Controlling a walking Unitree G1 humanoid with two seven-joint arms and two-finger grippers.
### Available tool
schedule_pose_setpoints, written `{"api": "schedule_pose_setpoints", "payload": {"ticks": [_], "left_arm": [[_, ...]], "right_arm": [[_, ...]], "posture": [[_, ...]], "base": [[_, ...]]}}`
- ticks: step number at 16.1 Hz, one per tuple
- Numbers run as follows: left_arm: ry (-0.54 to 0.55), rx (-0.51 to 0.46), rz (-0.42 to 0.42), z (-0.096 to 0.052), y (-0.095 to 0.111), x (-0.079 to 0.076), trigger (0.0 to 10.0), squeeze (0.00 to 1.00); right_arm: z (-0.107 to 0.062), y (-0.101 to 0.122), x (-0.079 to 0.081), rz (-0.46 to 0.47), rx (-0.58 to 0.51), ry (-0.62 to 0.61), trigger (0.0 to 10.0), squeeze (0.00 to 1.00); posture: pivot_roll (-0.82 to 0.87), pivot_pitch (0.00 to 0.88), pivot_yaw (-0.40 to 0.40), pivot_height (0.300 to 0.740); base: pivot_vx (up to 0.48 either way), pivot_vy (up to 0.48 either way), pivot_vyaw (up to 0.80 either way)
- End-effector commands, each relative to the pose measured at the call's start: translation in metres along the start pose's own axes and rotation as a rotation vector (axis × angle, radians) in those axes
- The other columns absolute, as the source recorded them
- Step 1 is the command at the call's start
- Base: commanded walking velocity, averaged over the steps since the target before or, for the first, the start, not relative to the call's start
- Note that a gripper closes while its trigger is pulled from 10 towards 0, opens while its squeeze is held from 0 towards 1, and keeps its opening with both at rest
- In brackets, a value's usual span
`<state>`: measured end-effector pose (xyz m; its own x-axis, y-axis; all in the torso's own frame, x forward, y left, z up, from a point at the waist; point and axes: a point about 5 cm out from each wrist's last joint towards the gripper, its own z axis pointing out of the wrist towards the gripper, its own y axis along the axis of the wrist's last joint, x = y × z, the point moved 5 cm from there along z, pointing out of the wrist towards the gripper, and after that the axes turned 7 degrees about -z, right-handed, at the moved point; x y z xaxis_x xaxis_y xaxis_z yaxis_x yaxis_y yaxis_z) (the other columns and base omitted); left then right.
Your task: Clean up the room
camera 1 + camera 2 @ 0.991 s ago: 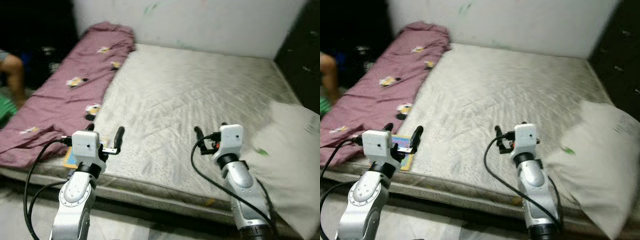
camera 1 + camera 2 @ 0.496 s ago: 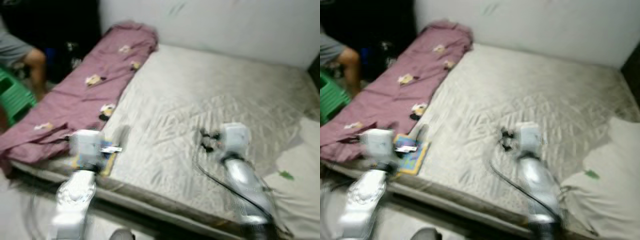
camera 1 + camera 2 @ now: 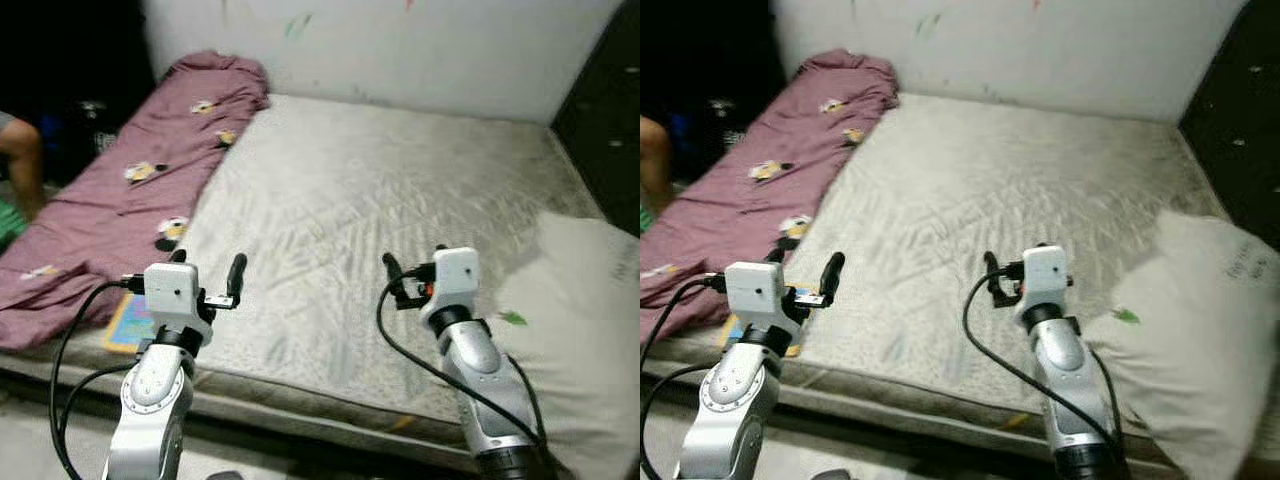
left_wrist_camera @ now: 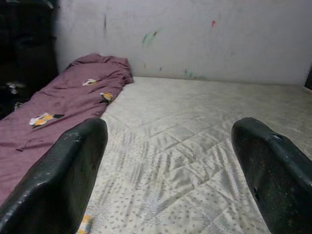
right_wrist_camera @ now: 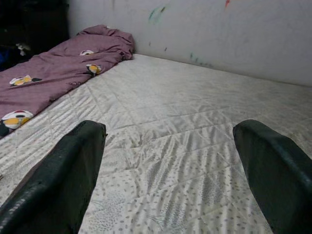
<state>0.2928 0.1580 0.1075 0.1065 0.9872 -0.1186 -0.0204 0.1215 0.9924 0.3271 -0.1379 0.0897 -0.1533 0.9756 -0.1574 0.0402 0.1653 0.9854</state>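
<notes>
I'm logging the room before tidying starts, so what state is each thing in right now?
Left pincer: open, empty, over the bed's near edge.
Right pincer: open, empty, above the mattress.
Maroon blanket: rumpled, lying along the bed's left side.
Mattress: bare, wrinkled quilted cover.
Pillow: lying at the bed's right corner.
Colourful book: flat, beside the blanket's edge.

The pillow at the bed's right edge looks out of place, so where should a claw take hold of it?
Probably the pillow's near corner, by the green tag. It lies plump and partly off the mattress, so pinching a corner suits better than spanning its bulk. The right claw is open and closest, so come from the pillow's left.
</notes>
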Motion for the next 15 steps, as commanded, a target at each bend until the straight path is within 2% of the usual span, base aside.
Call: {"api": "schedule_pose_setpoints", "payload": {"ticks": [1, 15], "left_arm": [[0.002, 0.003, 0.015, 0.0006, 0.0008, 0.0002, 10.0, 0.00], [0.005, 0.003, 0.012, 0.0021, 0.0003, -0.0003, 10.0, 0.00]], "right_arm": [[0.0010, 0.0032, -0.0047, -0.001, -0.009, -0.012, 10.0, 0.00], [0.0026, 0.0035, -0.0064, -0.004, -0.011, -0.017, 10.0, 0.00]], "posture": [[0.01, 0.000, -0.028, 0.740], [0.01, 0.000, -0.030, 0.740]], "base": [[0.000, -0.262, 0.00], [0.000, -0.269, 0.00]]}}
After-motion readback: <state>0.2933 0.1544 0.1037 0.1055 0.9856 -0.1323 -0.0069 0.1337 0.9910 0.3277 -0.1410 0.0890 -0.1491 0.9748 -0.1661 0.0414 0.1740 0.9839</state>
